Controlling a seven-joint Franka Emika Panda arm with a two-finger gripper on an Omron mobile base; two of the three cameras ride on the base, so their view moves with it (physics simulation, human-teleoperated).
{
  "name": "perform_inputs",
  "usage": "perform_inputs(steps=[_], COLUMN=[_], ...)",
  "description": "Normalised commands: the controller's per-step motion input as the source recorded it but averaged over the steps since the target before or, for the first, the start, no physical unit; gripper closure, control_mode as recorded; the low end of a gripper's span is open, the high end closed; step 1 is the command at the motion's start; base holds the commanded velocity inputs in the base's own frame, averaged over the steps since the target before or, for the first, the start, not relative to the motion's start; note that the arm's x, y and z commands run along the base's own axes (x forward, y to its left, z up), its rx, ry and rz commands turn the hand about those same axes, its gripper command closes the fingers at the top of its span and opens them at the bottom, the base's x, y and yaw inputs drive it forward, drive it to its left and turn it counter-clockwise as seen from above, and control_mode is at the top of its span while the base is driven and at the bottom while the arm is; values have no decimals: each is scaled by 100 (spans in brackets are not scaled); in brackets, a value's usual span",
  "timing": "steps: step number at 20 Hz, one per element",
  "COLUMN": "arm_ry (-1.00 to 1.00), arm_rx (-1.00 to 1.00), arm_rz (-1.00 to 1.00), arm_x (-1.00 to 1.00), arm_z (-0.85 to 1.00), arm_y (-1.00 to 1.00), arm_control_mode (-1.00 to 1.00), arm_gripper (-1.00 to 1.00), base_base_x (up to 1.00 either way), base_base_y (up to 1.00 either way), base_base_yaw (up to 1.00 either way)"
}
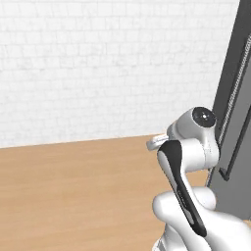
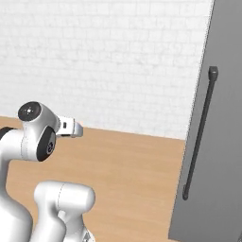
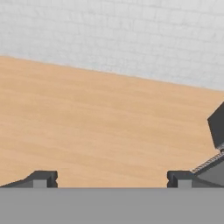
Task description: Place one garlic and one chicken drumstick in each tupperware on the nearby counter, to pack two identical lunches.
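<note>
Leftmost, white brick wall (image 1: 98,63) across the back, meeting pale wooden floor (image 1: 73,196) along its foot. Further right in the left base view, white arm (image 1: 188,147) folded up over the floor, with a dark-capped joint at the top and a dark strip down the near link. At the far right, tall grey panel (image 2: 215,156), upright and close beside the arm, with a long dark bar handle (image 2: 198,137) running down near its left edge, clearest in the right base view. In the hand view, gripper (image 3: 112,180) wide open and holding nothing: two dark fingertips (image 3: 43,178) set far apart at the bottom, bare floor boards showing between them. Aimed low across the floor toward the wall, with a dark grey corner of the panel at the right edge.
</note>
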Motion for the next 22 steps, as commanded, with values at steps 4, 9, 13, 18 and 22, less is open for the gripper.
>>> perform_inputs(steps=[4, 9, 13, 18, 22], arm_ry=[0, 0, 0, 0, 0], arm_rx=[0, 0, 0, 0, 0], arm_rz=[0, 0, 0, 0, 0], arm_x=[0, 0, 0, 0, 0], arm_z=[0, 0, 0, 0, 0], arm_y=[0, 0, 0, 0, 0], arm_control_mode=[100, 100, 100, 100, 100], arm_gripper=[-100, -100, -100, -100, -100], base_base_x=[100, 100, 100, 81, 63], base_base_y=[0, 3, 23, 36, 49], base_base_yaw=[-1, -16, -47, -68, -75])
